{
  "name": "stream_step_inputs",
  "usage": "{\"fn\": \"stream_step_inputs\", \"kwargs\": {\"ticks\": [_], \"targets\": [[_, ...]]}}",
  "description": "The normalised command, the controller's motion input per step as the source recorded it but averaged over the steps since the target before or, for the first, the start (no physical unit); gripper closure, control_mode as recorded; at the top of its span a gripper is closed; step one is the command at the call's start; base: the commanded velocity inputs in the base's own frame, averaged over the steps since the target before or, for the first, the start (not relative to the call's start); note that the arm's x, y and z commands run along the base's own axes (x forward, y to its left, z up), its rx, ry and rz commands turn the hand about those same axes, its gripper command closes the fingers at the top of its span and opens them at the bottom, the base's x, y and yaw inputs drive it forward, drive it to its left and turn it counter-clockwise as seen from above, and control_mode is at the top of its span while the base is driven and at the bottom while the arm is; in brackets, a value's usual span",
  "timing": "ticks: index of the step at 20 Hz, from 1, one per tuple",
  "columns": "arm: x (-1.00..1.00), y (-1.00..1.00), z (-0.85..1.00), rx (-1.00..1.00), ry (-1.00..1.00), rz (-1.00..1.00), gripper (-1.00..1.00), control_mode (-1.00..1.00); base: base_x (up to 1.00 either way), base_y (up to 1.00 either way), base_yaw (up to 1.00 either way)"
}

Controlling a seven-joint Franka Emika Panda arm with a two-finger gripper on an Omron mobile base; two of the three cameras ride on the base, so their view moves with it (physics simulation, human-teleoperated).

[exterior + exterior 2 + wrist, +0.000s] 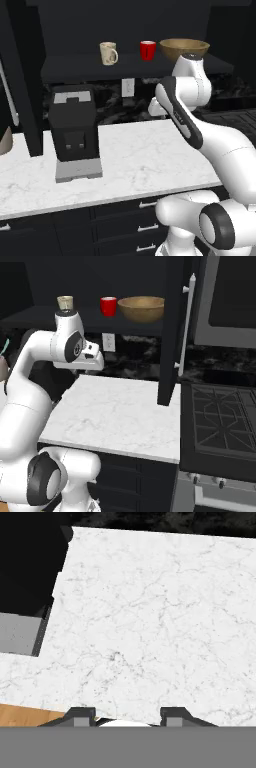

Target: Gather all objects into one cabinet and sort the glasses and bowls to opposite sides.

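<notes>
The gripper (127,714) hangs over the white marble counter (165,622), its two dark finger tips (80,716) standing apart with nothing between them. Well above and behind it, on the open black cabinet's shelf (75,67), stand the cream mug (108,53), one red cup (147,50) and, just beside that, the wooden bowl (184,49). A black coffee machine (73,131) sits on the counter; a stovetop (220,418) adjoins it.

Flat, even rendered light; dim cabinet interior, soft low-resolution edges.
</notes>
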Motion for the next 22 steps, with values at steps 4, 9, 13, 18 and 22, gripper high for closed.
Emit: {"fn": "stream_step_inputs", "kwargs": {"ticks": [4,9,13,18,22], "targets": [[0.00,0.00,0.00,0.00,0.00,0.00,-1.00,1.00,-0.30,0.00,0.00],[0.00,0.00,0.00,0.00,0.00,0.00,-1.00,1.00,-1.00,0.18,0.00],[0.00,0.00,0.00,0.00,0.00,0.00,-1.00,1.00,-1.00,0.26,0.00],[0.00,0.00,0.00,0.00,0.00,0.00,-1.00,1.00,-0.91,0.75,0.00],[0.00,0.00,0.00,0.00,0.00,0.00,-1.00,1.00,-0.62,0.99,0.00]]}}
